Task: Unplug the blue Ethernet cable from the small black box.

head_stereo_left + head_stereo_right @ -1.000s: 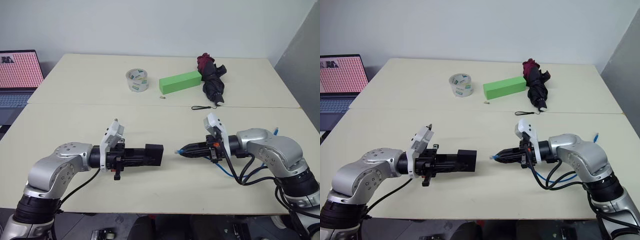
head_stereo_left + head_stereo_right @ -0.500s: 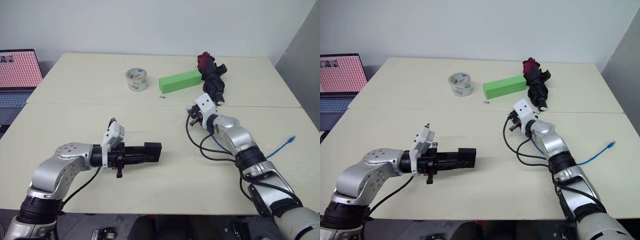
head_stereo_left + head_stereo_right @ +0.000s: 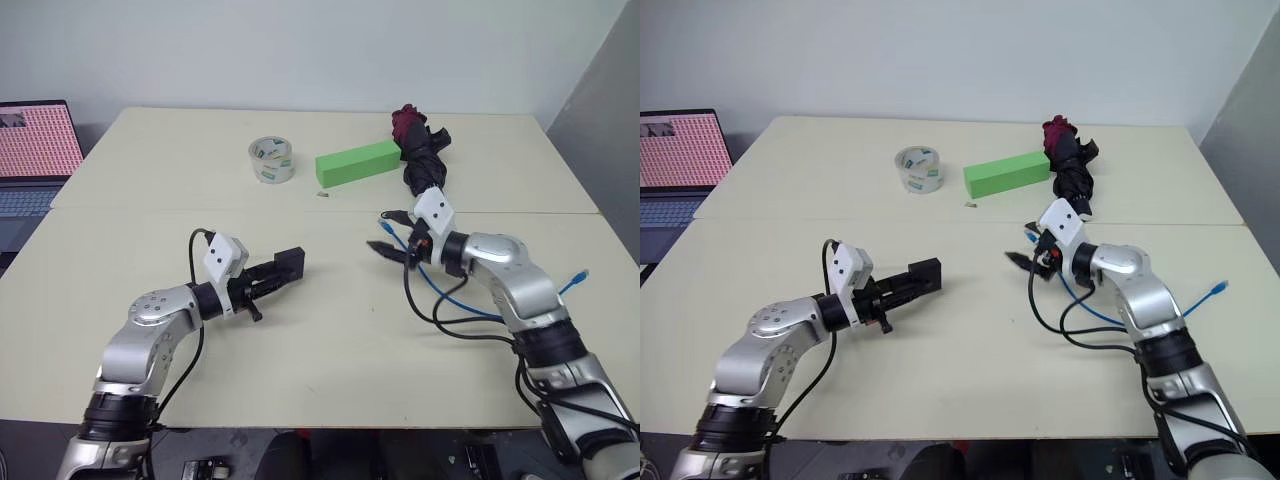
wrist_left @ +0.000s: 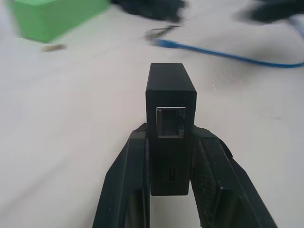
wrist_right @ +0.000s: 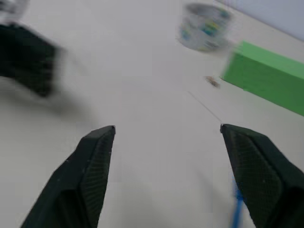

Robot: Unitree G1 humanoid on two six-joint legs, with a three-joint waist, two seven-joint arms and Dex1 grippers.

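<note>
My left gripper (image 3: 268, 277) is shut on the small black box (image 3: 284, 266) and holds it just above the table, left of centre. In the left wrist view the box (image 4: 170, 90) sits between both fingers (image 4: 134, 190) with its port empty. The blue Ethernet cable (image 3: 455, 302) lies loose on the table at the right. One plug (image 3: 579, 276) is near the right edge, and the other end (image 3: 390, 229) is beside my right gripper (image 3: 385, 251). That gripper is open and empty, its fingers (image 5: 97, 164) spread wide and pointing left toward the box.
At the back of the table stand a tape roll (image 3: 271, 160), a green block (image 3: 358, 163) and a folded black umbrella (image 3: 424, 165). A small object (image 3: 322, 195) lies in front of the block. A laptop (image 3: 36, 150) sits at the far left.
My right gripper has opened and let go of the cable's plug, and the cable now lies on the table. My left arm has pushed the box forward and turned it.
</note>
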